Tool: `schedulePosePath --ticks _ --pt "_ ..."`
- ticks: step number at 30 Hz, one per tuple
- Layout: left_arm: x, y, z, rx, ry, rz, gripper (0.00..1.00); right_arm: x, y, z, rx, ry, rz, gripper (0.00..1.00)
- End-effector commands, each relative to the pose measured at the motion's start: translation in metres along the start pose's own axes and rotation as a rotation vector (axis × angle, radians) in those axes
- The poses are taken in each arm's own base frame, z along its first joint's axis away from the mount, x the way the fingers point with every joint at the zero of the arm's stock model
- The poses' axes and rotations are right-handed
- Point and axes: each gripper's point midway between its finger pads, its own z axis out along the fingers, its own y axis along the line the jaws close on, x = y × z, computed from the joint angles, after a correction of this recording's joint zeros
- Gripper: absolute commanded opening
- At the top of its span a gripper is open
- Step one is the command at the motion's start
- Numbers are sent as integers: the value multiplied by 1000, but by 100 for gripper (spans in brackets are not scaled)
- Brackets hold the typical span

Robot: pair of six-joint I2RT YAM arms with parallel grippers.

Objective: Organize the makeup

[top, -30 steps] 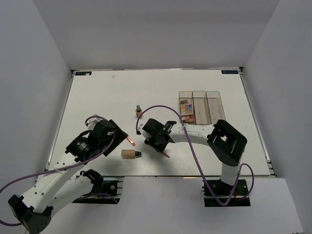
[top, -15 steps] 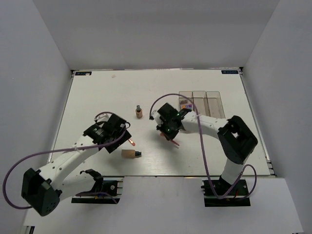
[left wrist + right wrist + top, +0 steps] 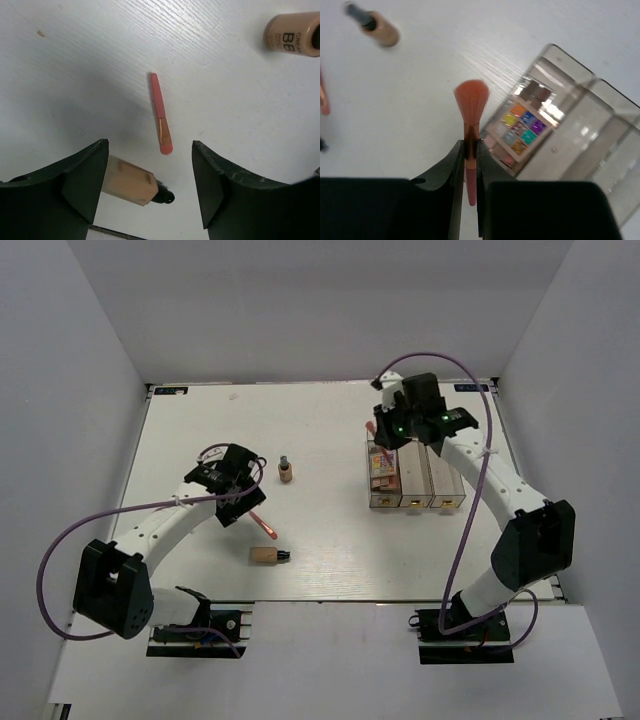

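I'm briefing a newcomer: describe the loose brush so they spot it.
On the left half of the white table, a tan upright bottle stands farther back, a tan toppled bottle lies nearer the arms. The loose brush lies between them. It is the only thin pink-orange stick there; the other brush is pinched in the right tool by the clear boxes.

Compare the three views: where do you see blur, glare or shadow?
Right wrist: the foundation bottle at top left is smeared by blur, and the clear organizer boxes carry bright glare. Left wrist: sharp, with a soft grey shadow on the table left of the brush. Top external: even light, faint shadows.
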Motion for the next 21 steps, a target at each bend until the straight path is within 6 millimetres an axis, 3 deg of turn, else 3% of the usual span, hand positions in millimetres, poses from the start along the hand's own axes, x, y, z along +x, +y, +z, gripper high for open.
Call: schedulePosePath --ticks 1,3,5,6,13,16,19,21 --pt "-15 -8 3 44 -15 3 76 -4 -58 -9 194 -14 138 0" --pt "-16 -10 8 44 3 7 75 3 -92 -13 263 -6 204 0" --pt "-17 -11 12 47 14 3 74 9 -106 -14 286 10 230 0" --pt "-18 -12 19 46 30 -10 73 23 -118 -10 297 44 250 0" --pt "-15 -22 34 49 75 -23 71 56 -125 17 261 123 277 1" --pt "-12 -25 42 34 98 -19 70 68 -130 27 266 153 294 14" --pt "-11 -28 47 24 112 -19 68 82 -133 33 264 201 328 36" --pt "-11 -30 51 17 118 -20 68 89 -132 35 258 211 337 45"
